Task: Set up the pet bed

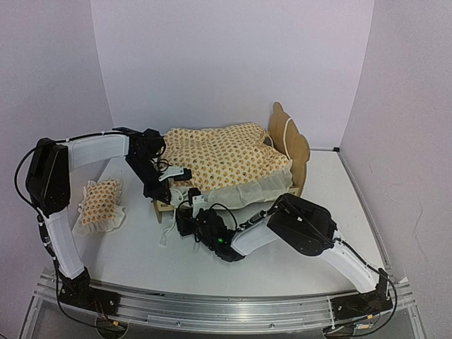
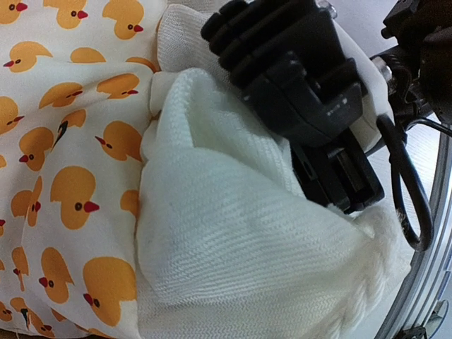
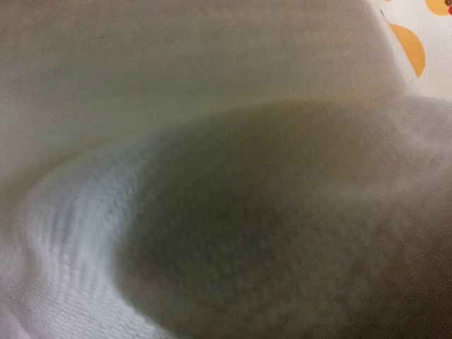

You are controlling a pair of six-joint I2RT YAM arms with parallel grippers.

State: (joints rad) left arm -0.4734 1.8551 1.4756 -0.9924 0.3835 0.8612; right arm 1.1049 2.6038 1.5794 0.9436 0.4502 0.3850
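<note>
Pillow (image 1: 99, 201): duck-print, ruffled, flat on the table (image 1: 141, 258) near its left edge, well apart from the bed.
Left gripper (image 1: 157, 192): at the bed's foot end; jaws pressed together, hidden by the white ruffle (image 2: 233, 233); cannot tell if fabric is between them.
Right gripper (image 1: 182, 222): just beside the left one, nose buried in ruffle; jaw state impossible to tell.
Bedding (image 1: 226, 159): cream with orange ducks, rumpled over the frame, ruffle hanging over the near side.
Bed frame (image 1: 291, 138): light wood, toward the table's far edge, scalloped headboard upright at the right end.
</note>
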